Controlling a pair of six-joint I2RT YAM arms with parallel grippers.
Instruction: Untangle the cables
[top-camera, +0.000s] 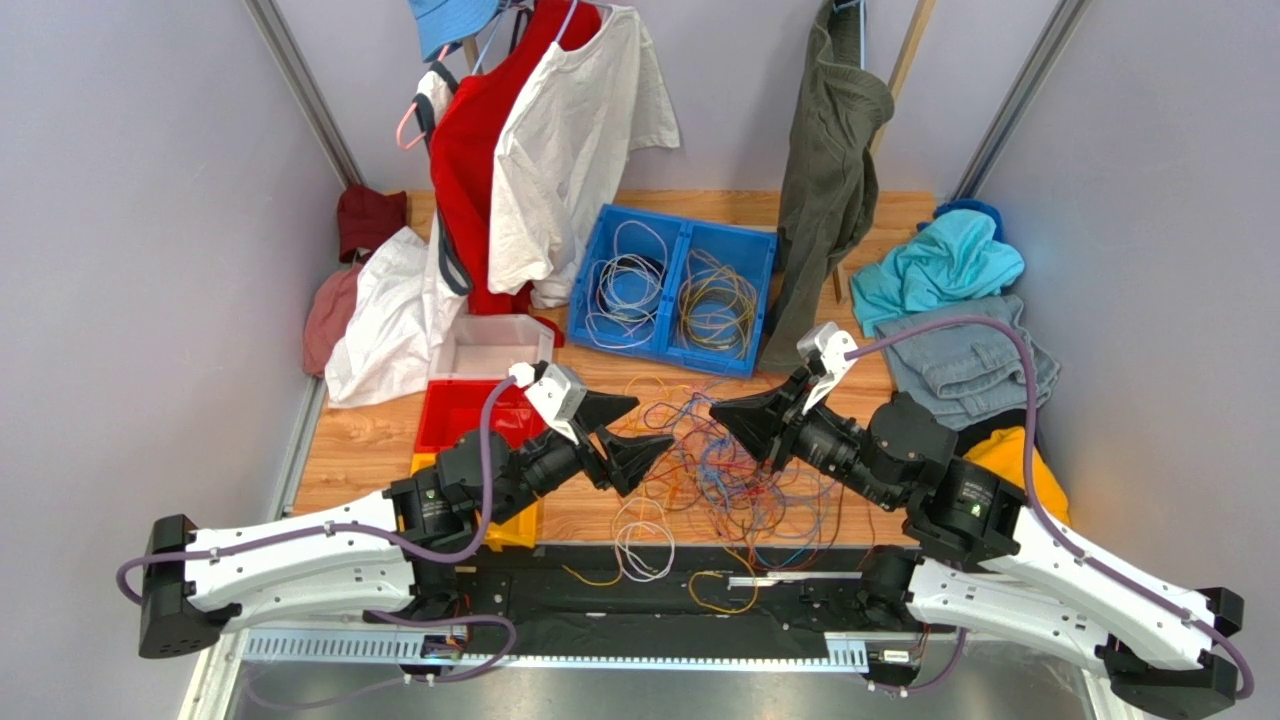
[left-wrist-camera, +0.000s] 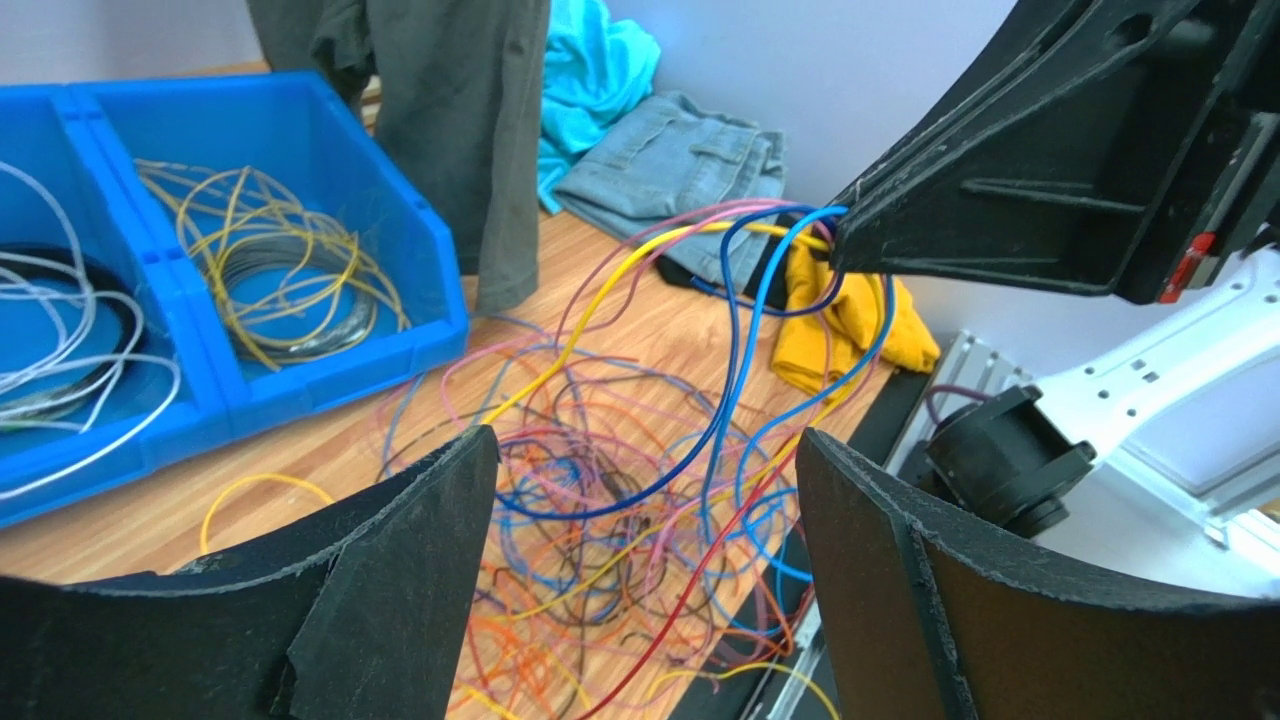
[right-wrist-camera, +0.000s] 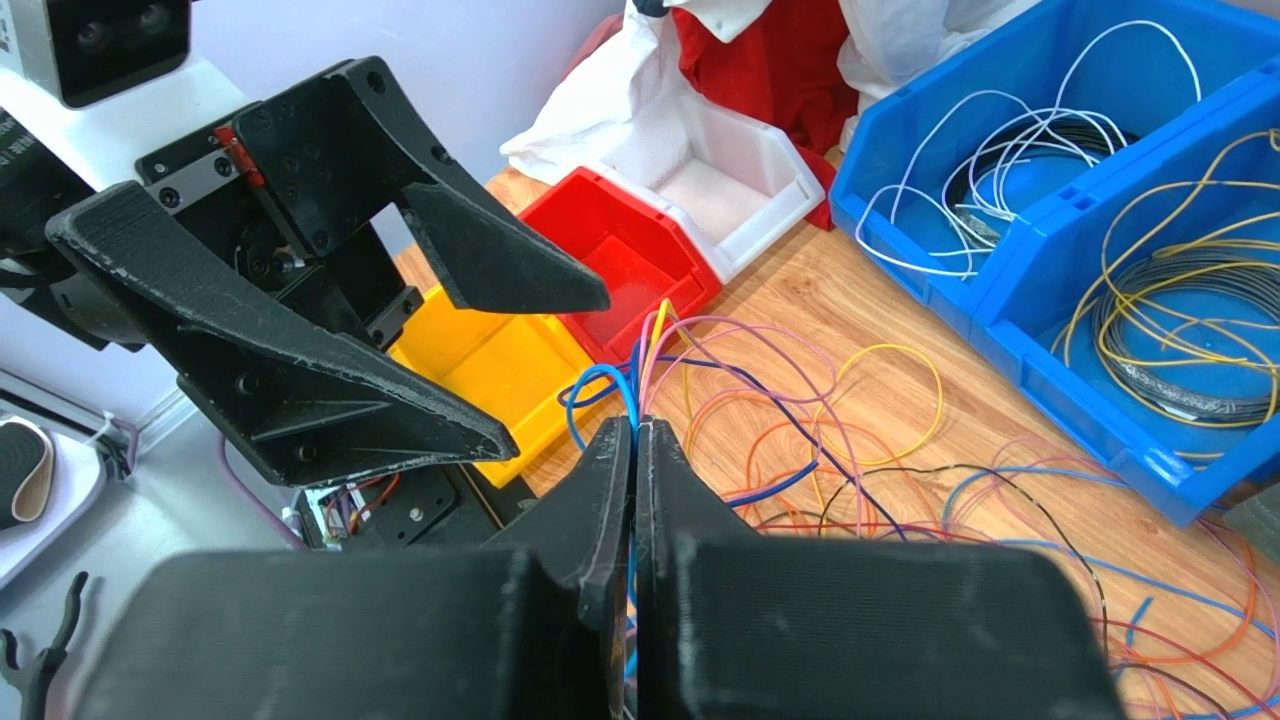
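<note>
we've got the right pincer (right-wrist-camera: 633, 435) clamped tight on a few strands of the cables (top-camera: 721, 473): blue, yellow and pink ones lifted off the pile. the rest of the tangle sprawls on the tabletop (top-camera: 353, 443) between the two arms, reaching the near edge. the left pincer (top-camera: 655, 426) stands wide apart with nothing in it, hovering just beside the lifted strands, nose to nose with the right one. it's crowded all round. the blue bin (left-wrist-camera: 323, 383) sits behind the pile, white coils in one compartment and yellow in the other. a white bin (right-wrist-camera: 721, 158), red bin (right-wrist-camera: 624, 255) and yellow bin (right-wrist-camera: 504, 375) line up on the left arm's side (the yellow one partly hidden under that arm). an olive garment (top-camera: 827, 180) hangs down behind the right pincer, and jeans (top-camera: 962, 360) and a teal cloth (top-camera: 939, 263) are heaped at the right edge. bare wood shows left of the red bin, and a strip between pile and blue bin.
</note>
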